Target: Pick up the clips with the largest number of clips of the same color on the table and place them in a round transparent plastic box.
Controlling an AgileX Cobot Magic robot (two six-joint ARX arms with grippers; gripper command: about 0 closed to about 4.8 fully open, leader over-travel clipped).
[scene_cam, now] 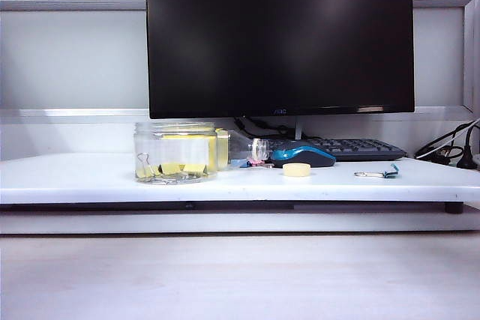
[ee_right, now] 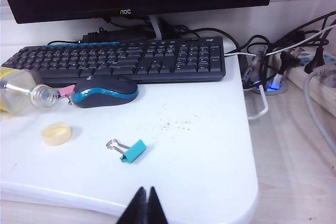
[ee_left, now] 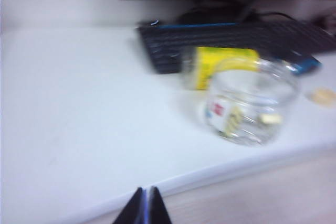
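The clips (scene_cam: 174, 169) lie inside the round transparent plastic box (scene_cam: 175, 134).

Blurred jar (ee_left: 252, 100), contents perhaps yellow clips (ee_left: 233, 120)

The round transparent plastic box (scene_cam: 175, 153) stands upright and uncapped near the table's front edge, toward its left end. It is a short, wide clear jar. The clips (scene_cam: 180, 169), small yellow binder clips with thin silver wire handles, lie inside on its bottom, close together; their exact number is hard to make out.
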